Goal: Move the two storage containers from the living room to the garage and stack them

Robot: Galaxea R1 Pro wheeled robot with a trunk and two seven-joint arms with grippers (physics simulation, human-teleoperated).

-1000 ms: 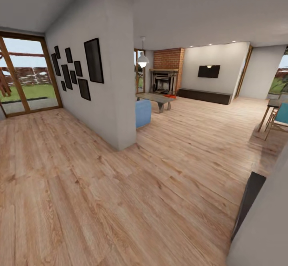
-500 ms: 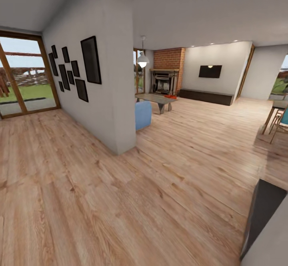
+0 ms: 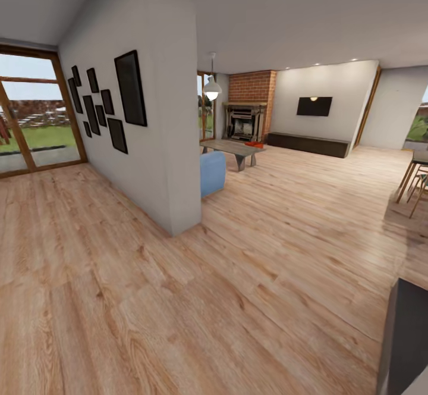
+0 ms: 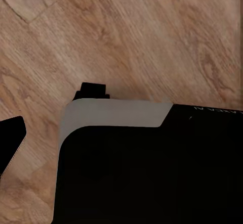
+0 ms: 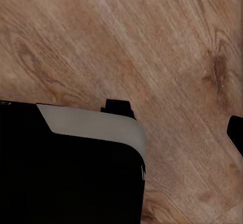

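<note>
Hanging over wood-plank floor (image 4: 152,32), both wrist cams show black robot body (image 4: 152,173); hand state, L and R: can't tell. Far ahead, orange-red storage containers (image 3: 254,143) sit by low tabletop (image 3: 229,145) near brick fireplace (image 3: 246,118), past white wall (image 3: 166,145) w/ frames.

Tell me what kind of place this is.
Apparently an open-plan home: a living room lies ahead, with a brick fireplace, a wall TV and a blue sofa on light wood-plank flooring.

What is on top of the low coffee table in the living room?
A small orange-red item sits at the coffee table's right end, likely the storage containers, too small to count. The table's left part is hidden behind the grey wall and blue sofa.
</note>
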